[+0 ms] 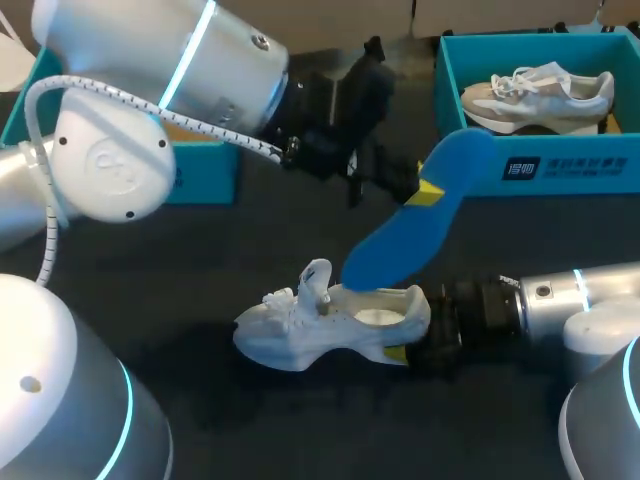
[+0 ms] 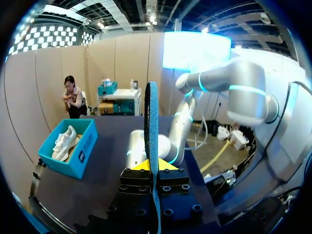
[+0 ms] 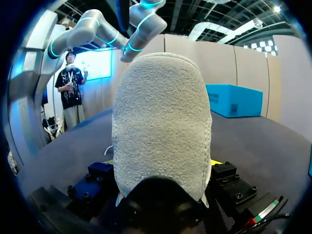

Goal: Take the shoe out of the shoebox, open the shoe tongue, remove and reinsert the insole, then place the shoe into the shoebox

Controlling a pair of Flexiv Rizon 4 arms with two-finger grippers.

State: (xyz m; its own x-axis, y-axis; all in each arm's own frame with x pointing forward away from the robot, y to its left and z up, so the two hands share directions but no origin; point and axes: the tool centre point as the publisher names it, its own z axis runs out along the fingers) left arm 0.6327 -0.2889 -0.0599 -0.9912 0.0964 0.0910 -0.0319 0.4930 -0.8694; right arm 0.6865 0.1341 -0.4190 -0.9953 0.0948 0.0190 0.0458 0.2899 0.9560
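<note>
Insole (image 1: 418, 218) pinched in L gripper (image 2: 151, 166); shoe (image 1: 322, 332) held by R gripper (image 1: 402, 352).

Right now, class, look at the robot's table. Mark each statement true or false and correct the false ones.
1. The left gripper holds the blue insole. True.
2. The insole lies flat inside the white shoe. False: it slants up in the air, with only its lower end at the shoe's opening.
3. The right gripper grips the white shoe at its heel. True.
4. The shoebox on the robot's right is empty. False: a second shoe lies in it.
5. The white shoe rests on the table. True.
</note>
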